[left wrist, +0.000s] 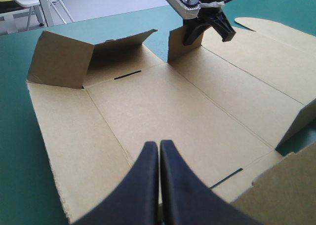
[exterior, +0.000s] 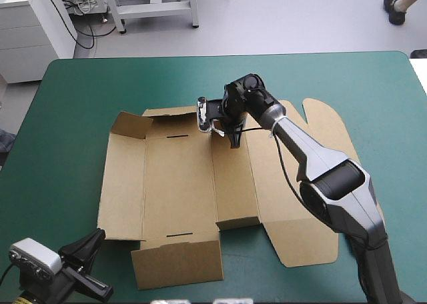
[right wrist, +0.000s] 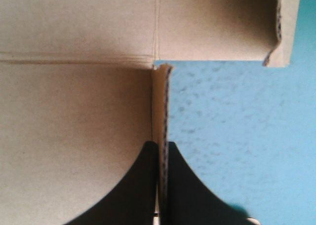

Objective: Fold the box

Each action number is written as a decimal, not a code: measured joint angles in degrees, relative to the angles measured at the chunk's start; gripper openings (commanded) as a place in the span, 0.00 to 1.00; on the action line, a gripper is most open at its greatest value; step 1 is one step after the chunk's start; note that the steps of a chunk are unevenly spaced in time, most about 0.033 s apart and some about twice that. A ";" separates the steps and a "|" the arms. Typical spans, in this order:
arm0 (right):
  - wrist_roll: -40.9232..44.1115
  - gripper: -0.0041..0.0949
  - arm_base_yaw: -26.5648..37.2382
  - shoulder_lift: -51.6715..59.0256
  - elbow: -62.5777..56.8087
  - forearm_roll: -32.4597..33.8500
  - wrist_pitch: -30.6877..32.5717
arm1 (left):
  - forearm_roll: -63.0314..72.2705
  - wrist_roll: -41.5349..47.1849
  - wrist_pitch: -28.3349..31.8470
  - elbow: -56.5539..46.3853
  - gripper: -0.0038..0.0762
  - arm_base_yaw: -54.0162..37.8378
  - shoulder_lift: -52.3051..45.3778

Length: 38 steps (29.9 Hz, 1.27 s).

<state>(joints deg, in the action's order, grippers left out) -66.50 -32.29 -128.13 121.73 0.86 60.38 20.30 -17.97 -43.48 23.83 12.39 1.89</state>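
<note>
Teal-green cover point(exterior: 67, 104) with the brown box point(exterior: 180, 184) lying mostly flat, its far-left flaps raised. At the far edge the right gripper point(right wrist: 160, 145) is pinched on an upright flap point(right wrist: 160, 101) of the box, with the board edge-on between its fingers. The left gripper point(left wrist: 159, 143) has its fingers pressed together and holds nothing (near-left corner) - the box spreads ahead of it.
</note>
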 measured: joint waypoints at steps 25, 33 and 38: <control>7.12 0.55 0.00 -0.38 6.81 0.58 -3.98 | 0.39 0.00 0.00 0.00 0.04 0.00 0.00; 18.68 0.49 0.00 7.04 14.09 1.79 7.81 | 0.39 0.00 0.00 0.00 0.04 0.00 0.00; 30.59 0.13 0.00 15.54 14.05 1.90 8.95 | 0.39 0.00 0.00 0.00 0.04 0.00 0.00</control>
<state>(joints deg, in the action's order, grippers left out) -35.92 -32.29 -112.59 135.78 2.76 69.34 20.68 -17.97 -43.48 23.83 12.39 1.89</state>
